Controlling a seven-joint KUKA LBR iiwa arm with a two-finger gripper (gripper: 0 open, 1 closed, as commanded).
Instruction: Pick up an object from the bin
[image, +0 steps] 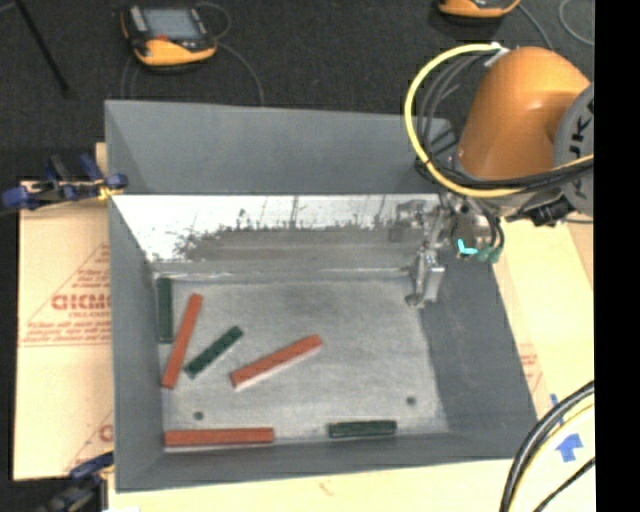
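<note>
Claw (424, 292): low in the far right corner of the bin (300, 150), close against the back wall, under the arm's orange cover (525, 105). Hangs over bare floor, with no bar beneath. Cannot tell whether wide or narrow. Probably sits here because the arm enters from this side, not yet over any target.

Nearest candidate: an orange-red bar (276, 361), slanted near the middle of the floor, well apart from the claw and clear on all sides, so seemingly the easiest to grip. Just beyond, toward the left wall: a short dark green bar (213, 350), also slanted, and beside it a longer red bar (182, 340), nearly touching. Flat against the left wall, another dark green bar (163, 310). Looks harder to close around, given the wall. Same for the red bar (218, 436) and the dark green bar (362, 430) along the near edge. Nothing in the way between the claw and the middle bar.
</note>
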